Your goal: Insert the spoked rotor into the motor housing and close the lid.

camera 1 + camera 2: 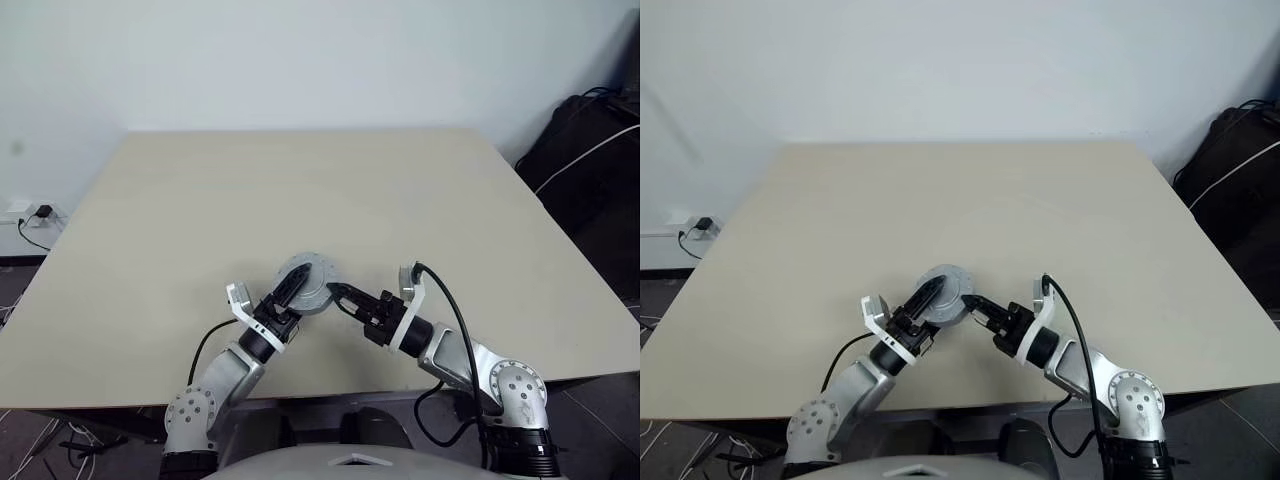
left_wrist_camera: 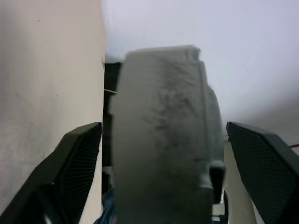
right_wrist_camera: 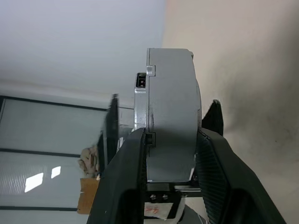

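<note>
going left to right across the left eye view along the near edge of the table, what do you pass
left gripper → motor housing, held up between both sets of fingers → right gripper → black bag off the table's right side

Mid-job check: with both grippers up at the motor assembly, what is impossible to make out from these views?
- Spoked rotor inside: the motor housing shows edge-on in both wrist views, the lid covers its face in head views.
- Lid seating: right gripper fingers hide part of the seam; the left wrist view is blurred.
- Left gripper contact: fingers lie over the lid, too small to judge touching.
</note>
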Available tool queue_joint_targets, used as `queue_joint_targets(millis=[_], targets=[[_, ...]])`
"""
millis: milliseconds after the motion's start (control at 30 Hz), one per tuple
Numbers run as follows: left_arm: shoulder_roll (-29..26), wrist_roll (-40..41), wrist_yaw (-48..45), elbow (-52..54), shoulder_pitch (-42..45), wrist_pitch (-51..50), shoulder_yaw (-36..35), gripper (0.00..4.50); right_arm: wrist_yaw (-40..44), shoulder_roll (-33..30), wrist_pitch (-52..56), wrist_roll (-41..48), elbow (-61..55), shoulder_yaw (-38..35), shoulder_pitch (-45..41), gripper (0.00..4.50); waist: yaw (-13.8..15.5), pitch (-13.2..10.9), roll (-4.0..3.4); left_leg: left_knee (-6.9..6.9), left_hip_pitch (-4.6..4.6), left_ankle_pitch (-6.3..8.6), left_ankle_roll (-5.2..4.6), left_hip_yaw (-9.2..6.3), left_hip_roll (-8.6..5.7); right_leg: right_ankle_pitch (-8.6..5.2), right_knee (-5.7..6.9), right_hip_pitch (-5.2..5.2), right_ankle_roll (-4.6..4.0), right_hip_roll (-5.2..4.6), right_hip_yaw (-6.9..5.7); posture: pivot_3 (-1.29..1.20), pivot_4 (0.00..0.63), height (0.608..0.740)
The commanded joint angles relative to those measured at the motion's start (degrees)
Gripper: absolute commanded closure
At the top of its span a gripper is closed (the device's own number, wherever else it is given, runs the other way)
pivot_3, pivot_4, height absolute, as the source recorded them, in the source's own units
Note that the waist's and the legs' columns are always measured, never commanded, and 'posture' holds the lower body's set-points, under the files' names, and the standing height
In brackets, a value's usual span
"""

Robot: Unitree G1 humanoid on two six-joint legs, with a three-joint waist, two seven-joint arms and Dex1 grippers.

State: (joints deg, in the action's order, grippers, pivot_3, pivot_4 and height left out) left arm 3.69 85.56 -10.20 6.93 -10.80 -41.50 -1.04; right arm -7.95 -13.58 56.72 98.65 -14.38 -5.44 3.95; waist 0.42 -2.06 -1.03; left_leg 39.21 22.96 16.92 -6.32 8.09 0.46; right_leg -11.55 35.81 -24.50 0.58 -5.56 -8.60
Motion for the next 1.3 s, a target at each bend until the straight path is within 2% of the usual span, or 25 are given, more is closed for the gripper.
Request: queue_joint_targets(millis=[33,133,167,333,533,667,767,1000,1133,1300], targets=[[6.7,1.3,-1.7,0.9,0.6,0.6,2.2,1.21,0.6,-0.2,-2.3,3.7,-3.4,-0.6,-0.6,3.30,0.0,0.0,0.01,0.00,0.00,0.00,0.00,0.00,0.00,0.00,-0.01,0.00,0.00,0.00,0.00,0.00,0.000,0.740],[6.5,1.4,-2.1,1.0,0.6,0.8,2.5,2.19,0.8,-0.7,-3.0,2.4,-4.0,0.0,-0.5,3.30,-0.1,0.0,0.02,0.00,0.00,0.00,0.00,0.01,0.00,0.00,0.00,0.01,0.00,0.01,0.01,0.00,0.000,0.740],[6.4,1.5,-2.2,1.1,0.6,0.8,2.5,2.40,0.9,-0.8,-3.6,0.7,-4.5,0.1,-0.5,3.30,-0.1,0.0,0.01,0.00,0.00,0.00,0.00,0.01,0.01,0.00,0.00,0.00,0.00,0.02,0.00,0.00,0.000,0.740],[6.0,1.2,-2.2,1.1,0.8,1.5,2.8,2.41,4.0,-2.9,-5.4,-10.1,-6.1,1.2,-1.0,3.30,-0.1,0.0,0.02,0.02,0.00,0.01,-0.01,0.01,0.00,0.00,0.00,0.01,0.01,0.01,0.00,0.00,0.000,0.740],[5.5,-2.4,-0.5,0.6,1.9,4.8,1.2,2.41,9.6,-8.1,-8.8,-28.4,-9.3,5.2,-0.3,1.29,0.3,0.0,0.08,0.08,0.00,0.01,-0.02,0.05,-0.01,0.01,-0.01,0.01,0.03,0.00,0.01,0.00,0.000,0.740],[4.7,-5.6,1.3,-1.3,4.5,7.8,-0.8,2.41,12.7,-10.4,-18.2,-47.4,-9.5,9.1,2.4,0.00,0.5,0.0,0.10,0.06,0.01,-0.10,0.17,0.05,0.01,0.00,0.00,0.00,0.02,0.01,-0.01,0.00,0.000,0.740],[4.6,-6.5,2.8,-3.0,6.8,9.1,-2.7,2.41,17.0,-10.9,-28.1,-59.6,-9.5,12.5,5.4,0.00,0.5,-0.1,0.11,0.07,0.02,-0.13,0.21,0.05,0.00,0.00,0.00,0.00,0.03,0.01,0.01,0.00,0.000,0.740],[4.0,-8.2,5.2,-8.2,13.4,11.5,-7.1,2.41,22.0,-8.0,-42.7,-73.8,-7.9,14.5,10.8,0.00,0.5,-0.1,0.28,0.08,0.01,-0.18,0.30,0.06,0.01,0.01,0.03,0.11,0.05,0.06,0.00,0.00,0.000,0.740],[3.2,-10.9,6.3,-13.9,19.9,13.4,-10.3,2.41,21.7,-4.9,-49.0,-78.9,-6.2,13.7,12.9,0.00,0.5,-0.1,0.47,0.10,0.00,-0.21,0.34,0.04,0.01,0.01,0.04,0.10,0.06,0.06,-0.02,0.00,0.000,0.740],[3.0,-13.8,8.4,-23.3,28.6,16.2,-15.0,2.41,21.5,-0.9,-52.0,-80.7,-6.8,12.8,15.0,0.00,0.7,-0.1,0.64,0.10,0.02,-0.22,0.36,0.04,0.00,0.02,0.06,0.25,0.06,0.06,0.00,0.00,0.000,0.740]])
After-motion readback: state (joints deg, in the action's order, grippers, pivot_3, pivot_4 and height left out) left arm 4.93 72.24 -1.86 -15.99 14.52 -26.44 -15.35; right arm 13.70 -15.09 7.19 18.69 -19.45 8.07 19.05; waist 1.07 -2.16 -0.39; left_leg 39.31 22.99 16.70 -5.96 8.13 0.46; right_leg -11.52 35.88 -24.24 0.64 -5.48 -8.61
